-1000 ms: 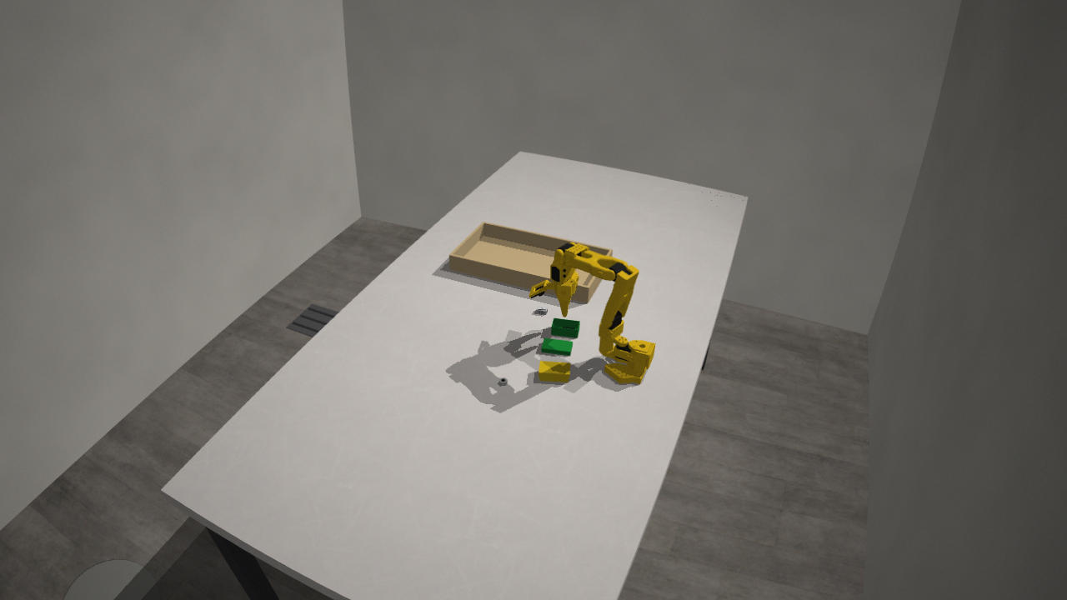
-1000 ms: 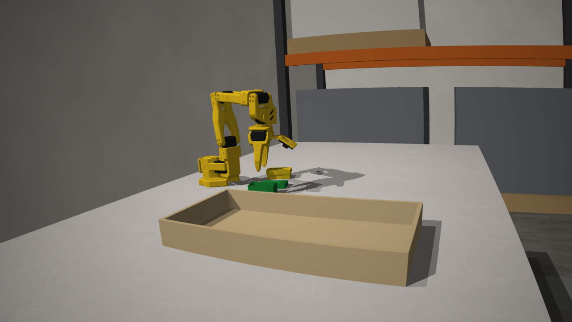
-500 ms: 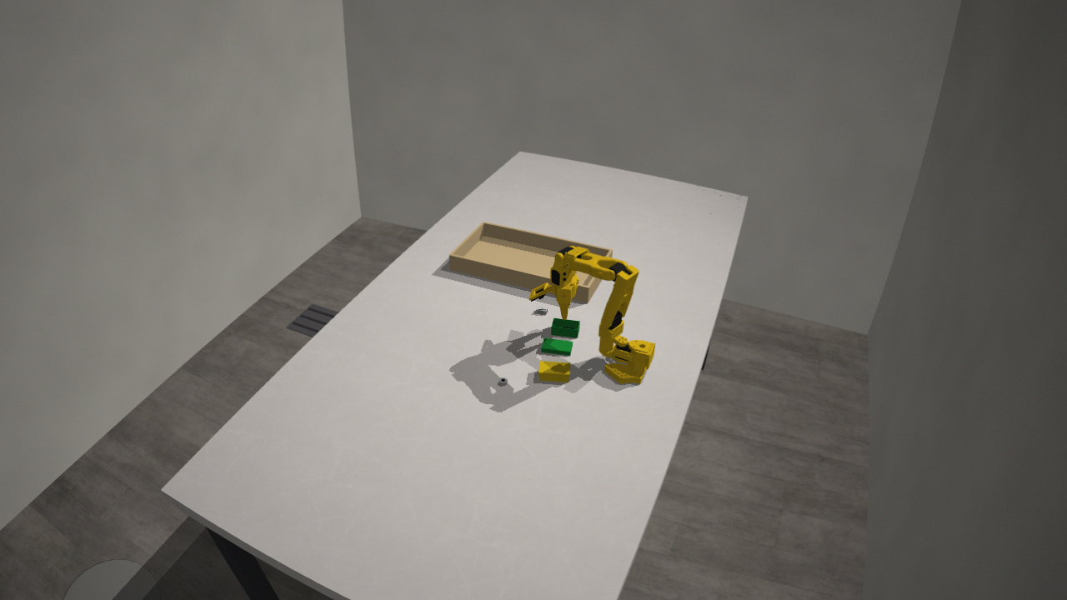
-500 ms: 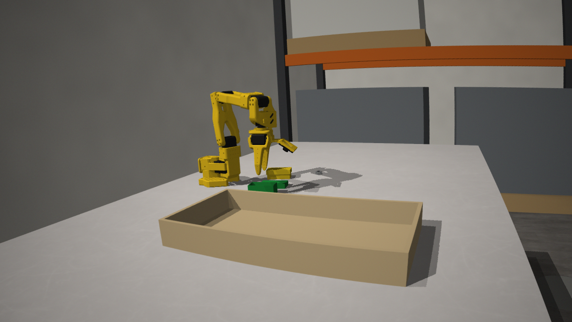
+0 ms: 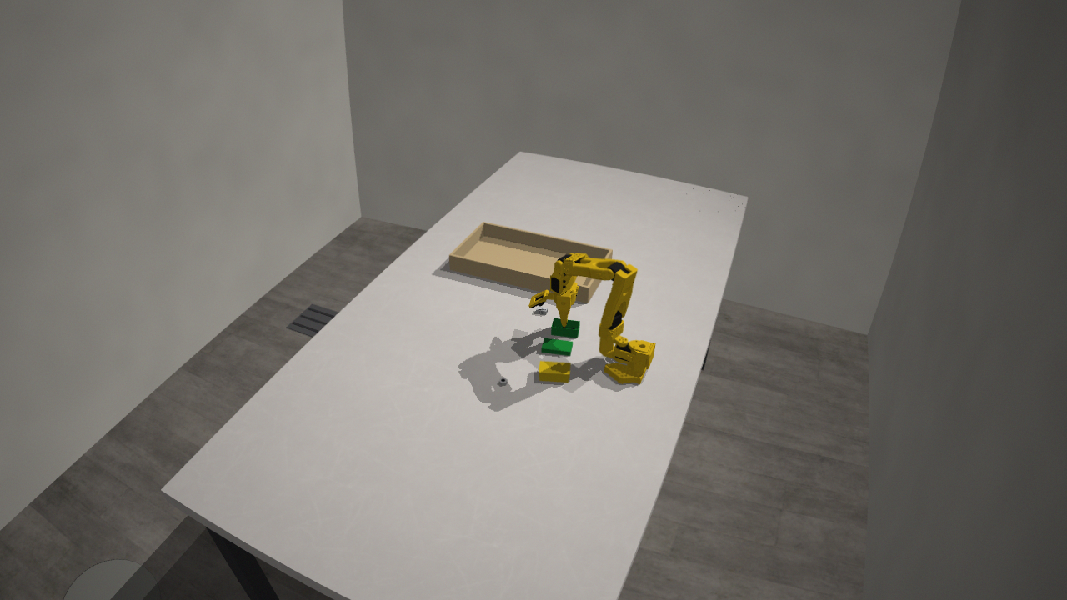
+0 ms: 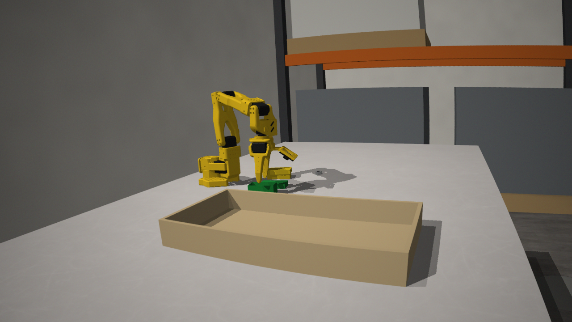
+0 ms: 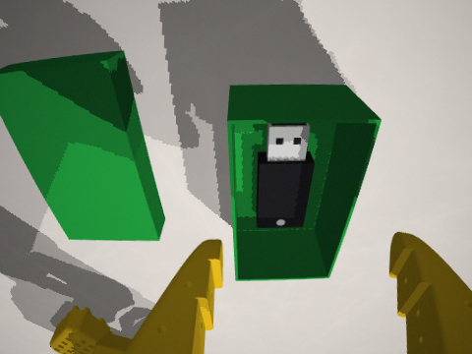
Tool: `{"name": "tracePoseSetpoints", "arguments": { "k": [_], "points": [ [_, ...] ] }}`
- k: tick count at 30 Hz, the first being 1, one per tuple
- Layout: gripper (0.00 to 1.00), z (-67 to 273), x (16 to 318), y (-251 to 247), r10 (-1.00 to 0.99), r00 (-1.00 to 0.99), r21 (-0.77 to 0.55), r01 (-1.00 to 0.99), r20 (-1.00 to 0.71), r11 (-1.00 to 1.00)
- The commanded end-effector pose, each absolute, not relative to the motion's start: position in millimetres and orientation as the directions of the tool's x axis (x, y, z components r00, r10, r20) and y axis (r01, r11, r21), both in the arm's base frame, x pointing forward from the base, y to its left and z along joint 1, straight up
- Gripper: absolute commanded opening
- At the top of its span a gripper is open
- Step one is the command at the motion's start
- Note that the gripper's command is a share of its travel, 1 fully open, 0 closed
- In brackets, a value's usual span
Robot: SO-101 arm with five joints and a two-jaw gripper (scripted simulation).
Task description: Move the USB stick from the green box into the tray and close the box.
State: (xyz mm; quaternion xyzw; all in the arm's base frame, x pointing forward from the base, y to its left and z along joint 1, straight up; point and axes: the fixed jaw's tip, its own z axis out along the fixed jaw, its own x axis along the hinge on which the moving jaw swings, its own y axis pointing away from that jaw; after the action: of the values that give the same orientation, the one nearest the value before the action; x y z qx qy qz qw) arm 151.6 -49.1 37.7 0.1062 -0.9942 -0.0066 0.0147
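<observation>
One USB stick (image 7: pixel 284 189); one green base (image 5: pixel 564 333) (image 6: pixel 262 187) (image 7: pixel 281 256); one green lid (image 5: pixel 556 346) (image 6: pixel 282 184) (image 7: pixel 98 197).

The tool (image 5: pixel 564 323) (image 6: pixel 262 179) (image 7: pixel 306 238) has come down near the middle of the top frame, its tips now at the open green box (image 5: pixel 565 332) (image 6: pixel 262 188) (image 7: pixel 302 103); in the exterior view the forearm (image 5: pixel 593 266) (image 6: pixel 236 101) slopes down more toward the wrist; the arm's shadow (image 5: pixel 481 377) (image 6: pixel 338 176) has drawn in rightward in the top frame, leftward in the exterior one.
</observation>
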Motion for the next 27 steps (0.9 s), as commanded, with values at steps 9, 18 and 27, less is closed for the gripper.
{"name": "tracePoseSetpoints", "arguments": {
  "k": [9, 18, 27],
  "points": [
    [0.28, 26, 154, -51, -0.210, -0.978, 0.000, -0.210, 0.000, 0.978],
    [0.28, 22, 154, -51, -0.210, -0.978, 0.000, -0.210, 0.000, 0.978],
    [0.28, 21, 153, -51, -0.210, -0.978, 0.000, -0.210, 0.000, 0.978]
  ]
}}
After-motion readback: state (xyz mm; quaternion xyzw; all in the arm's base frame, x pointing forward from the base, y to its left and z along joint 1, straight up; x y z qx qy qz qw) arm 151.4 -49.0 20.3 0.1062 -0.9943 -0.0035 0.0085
